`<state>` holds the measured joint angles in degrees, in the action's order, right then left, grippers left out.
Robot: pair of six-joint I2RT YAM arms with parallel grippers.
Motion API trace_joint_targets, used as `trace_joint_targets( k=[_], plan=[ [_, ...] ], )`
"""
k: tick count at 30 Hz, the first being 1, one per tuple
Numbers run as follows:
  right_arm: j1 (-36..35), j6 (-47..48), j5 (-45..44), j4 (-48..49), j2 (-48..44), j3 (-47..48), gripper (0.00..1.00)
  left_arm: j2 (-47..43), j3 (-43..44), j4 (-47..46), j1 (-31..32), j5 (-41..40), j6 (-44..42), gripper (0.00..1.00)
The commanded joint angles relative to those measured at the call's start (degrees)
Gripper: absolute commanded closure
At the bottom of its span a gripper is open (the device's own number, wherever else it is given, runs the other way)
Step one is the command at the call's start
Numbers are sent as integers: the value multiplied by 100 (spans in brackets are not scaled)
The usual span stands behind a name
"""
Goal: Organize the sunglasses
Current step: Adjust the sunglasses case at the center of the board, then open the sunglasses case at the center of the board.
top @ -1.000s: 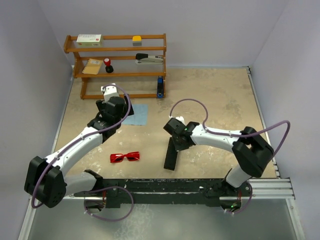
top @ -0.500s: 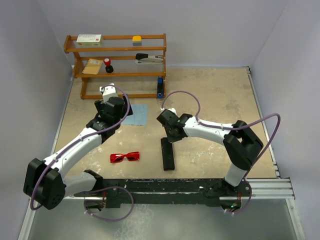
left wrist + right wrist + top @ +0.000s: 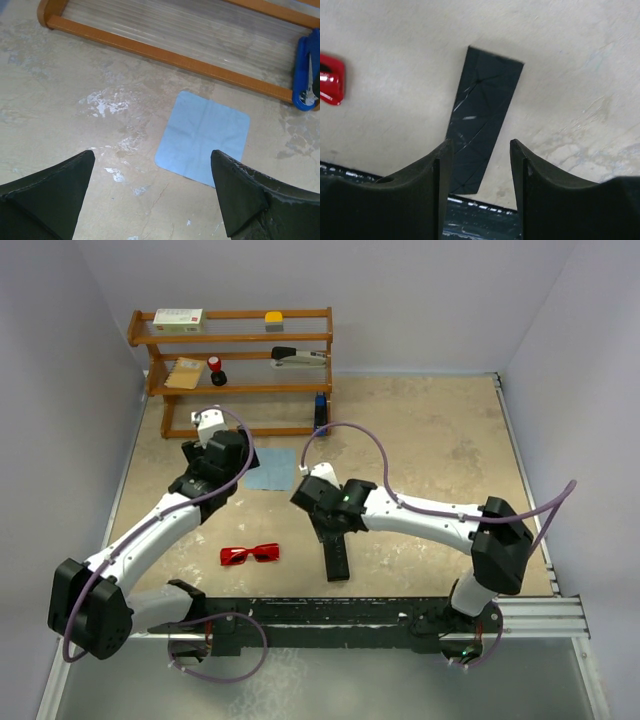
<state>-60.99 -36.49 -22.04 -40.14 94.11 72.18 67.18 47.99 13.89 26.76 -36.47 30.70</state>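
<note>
The red sunglasses [image 3: 250,554] lie folded on the table near the front rail; one red corner [image 3: 331,80] shows at the left of the right wrist view. The long black case [image 3: 337,550] [image 3: 482,125] lies flat to their right. My right gripper [image 3: 330,523] [image 3: 481,150] hovers over the case's far end, open, its fingers apart and gripping nothing. My left gripper [image 3: 243,458] [image 3: 152,155] stands wide open and empty just short of the light blue cloth [image 3: 272,469] [image 3: 202,137].
A wooden shelf rack [image 3: 240,365] stands at the back left with small items on it; its bottom rail [image 3: 165,52] lies just beyond the cloth. A blue object [image 3: 320,412] [image 3: 304,75] stands at its right foot. The black front rail [image 3: 330,612] runs close in front of the case.
My right gripper has opened and let go of the black case, which now lies flat, and the arm has swung left. My left gripper has edged slightly left.
</note>
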Motion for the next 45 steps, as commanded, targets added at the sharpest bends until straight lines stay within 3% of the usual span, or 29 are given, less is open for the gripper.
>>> trace_joint_targets(
  k=[1,11,23,45],
  plan=[
    [-483,-674,-437,-703,-33,226,47,44,298,235,-340,27,407,4],
    [-1120,-1184,-911,-1217,601,577,40,-248,100,202,-658,360,614,4],
    [-1216,-1301,-993,-1266,1110,663,40,-393,17,191,-693,370,510,3],
    [-1203,-1760,-1254,-1677,895,194,40,-403,18,113,-695,520,519,3]
  ],
)
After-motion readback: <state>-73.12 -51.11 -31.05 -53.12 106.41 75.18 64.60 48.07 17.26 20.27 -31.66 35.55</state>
